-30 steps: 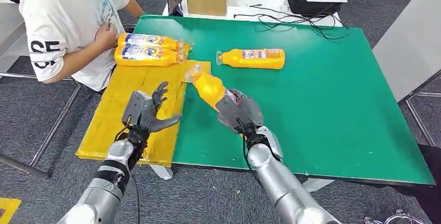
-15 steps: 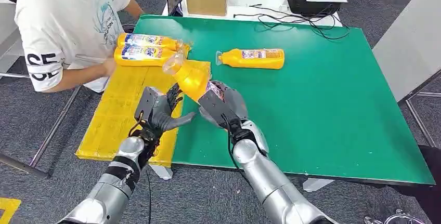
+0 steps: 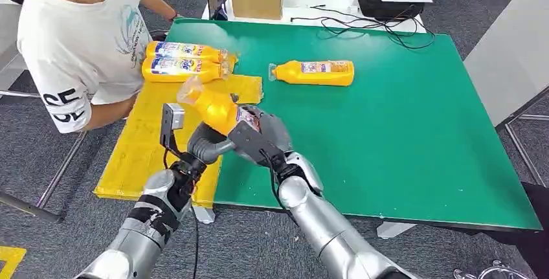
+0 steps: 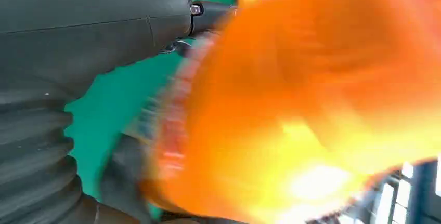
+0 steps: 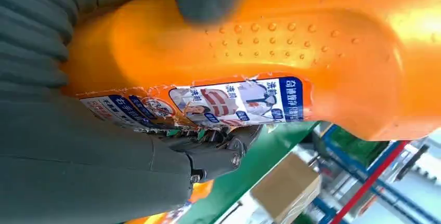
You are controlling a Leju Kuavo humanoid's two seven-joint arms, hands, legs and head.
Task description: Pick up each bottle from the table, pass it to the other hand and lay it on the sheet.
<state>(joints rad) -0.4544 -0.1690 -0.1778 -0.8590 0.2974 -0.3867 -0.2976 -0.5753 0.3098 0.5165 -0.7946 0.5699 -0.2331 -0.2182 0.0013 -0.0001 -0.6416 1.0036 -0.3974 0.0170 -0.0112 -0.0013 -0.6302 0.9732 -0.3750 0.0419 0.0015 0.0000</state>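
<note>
Surface: green table (image 3: 401, 130) at centre frame, with a yellow sheet (image 3: 139, 149) over its left edge.
Held bottle: an orange detergent bottle (image 3: 217, 107) is gripped at its base by the right hand (image 3: 259, 138), cap tilted toward the upper left, above the sheet's right edge.
Left hand: the left hand (image 3: 201, 144) is seen under the bottle; it is open, not closed on the bottle.
Other bottles: two (image 3: 184, 60) are laid on the sheet at upper left; one (image 3: 315, 72) is left on the table.
Handover advice: the right grip should be kept until the body is firmly wrapped by the left fingers.
</note>
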